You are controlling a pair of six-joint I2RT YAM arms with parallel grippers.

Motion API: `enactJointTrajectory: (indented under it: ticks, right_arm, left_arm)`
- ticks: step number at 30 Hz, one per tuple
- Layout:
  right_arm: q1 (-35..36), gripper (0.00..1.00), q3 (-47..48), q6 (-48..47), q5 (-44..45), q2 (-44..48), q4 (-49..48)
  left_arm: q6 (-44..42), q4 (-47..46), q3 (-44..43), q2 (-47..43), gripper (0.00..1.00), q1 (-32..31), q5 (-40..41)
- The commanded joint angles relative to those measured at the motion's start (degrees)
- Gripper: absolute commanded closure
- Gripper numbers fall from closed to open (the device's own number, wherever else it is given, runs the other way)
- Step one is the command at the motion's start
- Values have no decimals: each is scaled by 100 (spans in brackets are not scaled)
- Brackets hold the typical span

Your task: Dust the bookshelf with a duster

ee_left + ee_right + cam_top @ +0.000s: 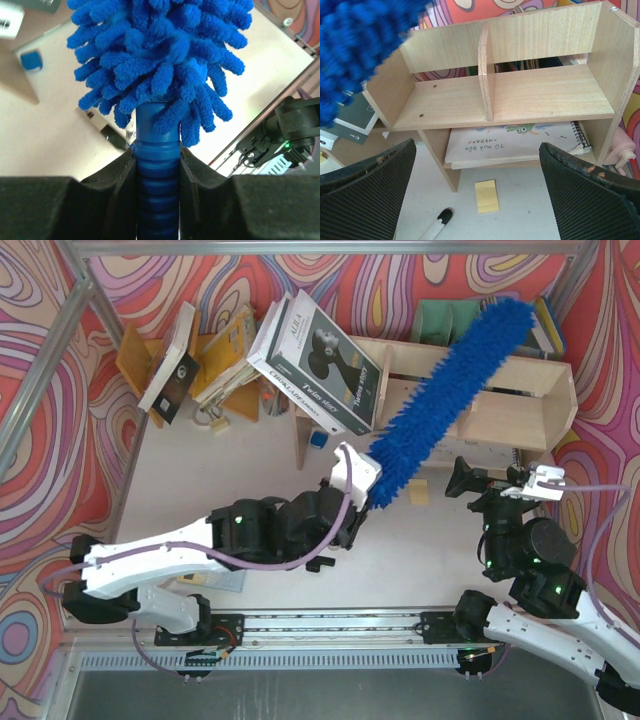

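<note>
The duster [445, 390], long, fluffy and bright blue, slants up from the table middle to the far right, its tip over the bookshelf's top rear edge. My left gripper [355, 478] is shut on its ribbed blue handle [157, 165], both fingers [195, 175] pressed against it below the fluffy head [160, 60]. The bookshelf [520, 420] is pale plywood with an upright divider [486, 75] and bare upper compartments. My right gripper [477, 150] faces it, open wide, with nothing between the pads; in the top view it [475, 485] hovers just in front of the shelf. Blue fluff [355, 45] fills the right wrist view's upper left corner.
A large black-and-white book [320, 360] leans at the shelf's left end. An orange rack [225, 370] with books stands far left, green holders [445, 320] behind the bookshelf. Under the shelf lies a spiral notebook [515, 142]. A yellow sticky note [486, 196] and a marker [437, 222] lie in front.
</note>
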State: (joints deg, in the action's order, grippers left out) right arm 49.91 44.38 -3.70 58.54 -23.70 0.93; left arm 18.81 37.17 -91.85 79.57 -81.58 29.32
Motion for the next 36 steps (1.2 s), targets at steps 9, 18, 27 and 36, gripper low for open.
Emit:
enactJointTrajectory:
  ticks: [9, 18, 27, 36]
  right_arm:
    - [-2, 1, -21, -271, 271, -143, -161]
    - [0, 1, -56, -143, 247, 248, -126]
    - [-3, 1, 12, -62, 216, 139, -27]
    - [1, 1, 1, -18, 219, 164, -3]
  left_arm:
    - [2231, 1359, 916, -785, 100, -930, 1558]
    - [3415, 1935, 1314, -621, 100, -1097, 1758]
    - [3847, 2518, 909, 187, 100, -1099, 1726]
    - [3322, 2198, 615, 206, 100, -1101, 1940]
